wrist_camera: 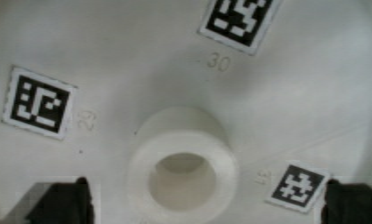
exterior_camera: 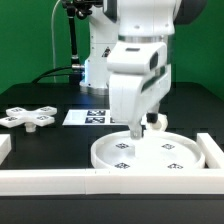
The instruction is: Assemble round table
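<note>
A hollow socket stands upright mid round disc (exterior_camera: 172, 152), claw (exterior_camera: 148, 123) spread wide either side, gripping nothing. Disc sits in the corner of the rails (exterior_camera: 40, 180) on the counter (exterior_camera: 60, 145), likely so it can't slide. The cross-shaped base (exterior_camera: 27, 116) lies well apart. Wrist view alone shows gaps between socket and fingers (wrist_camera: 58, 205); exterior view alone shows base and rails
</note>
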